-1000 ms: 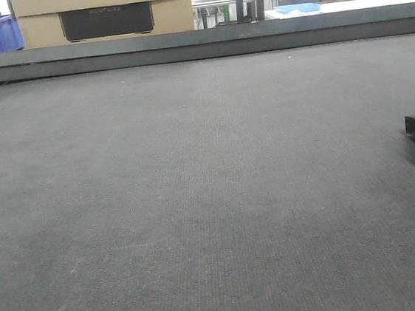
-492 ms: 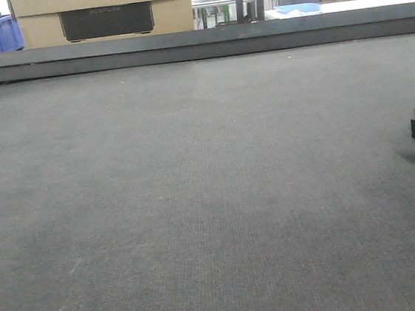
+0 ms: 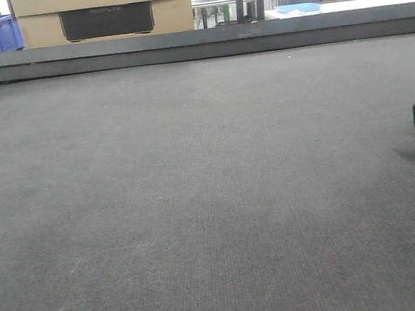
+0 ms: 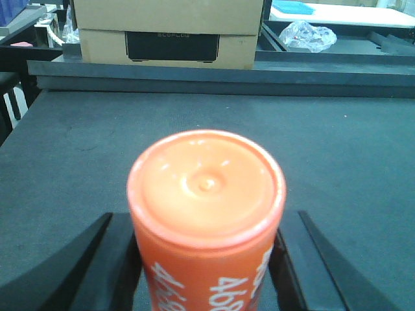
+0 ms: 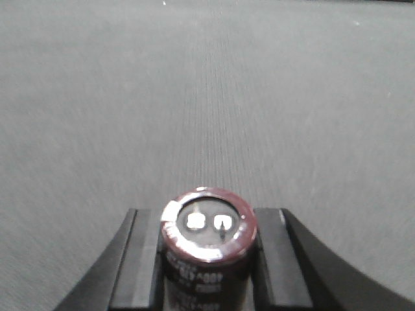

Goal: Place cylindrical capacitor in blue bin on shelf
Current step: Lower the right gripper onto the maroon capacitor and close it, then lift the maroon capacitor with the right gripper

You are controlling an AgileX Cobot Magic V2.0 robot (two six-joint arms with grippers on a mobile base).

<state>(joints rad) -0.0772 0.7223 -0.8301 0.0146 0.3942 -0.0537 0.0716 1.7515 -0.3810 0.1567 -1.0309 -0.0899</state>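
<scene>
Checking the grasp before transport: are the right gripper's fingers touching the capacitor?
Touching. The right wrist view shows the right gripper shut on the capacitor, both pads flush against its sides, no gap.

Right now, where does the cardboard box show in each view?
Front view: cardboard box top left, behind the far ledge.
Left wrist: top centre, beyond the orange cylinder.
Right wrist: not in it; only the capacitor over the dark grey mat.
Shared landmark: that mat, in all three.
</scene>
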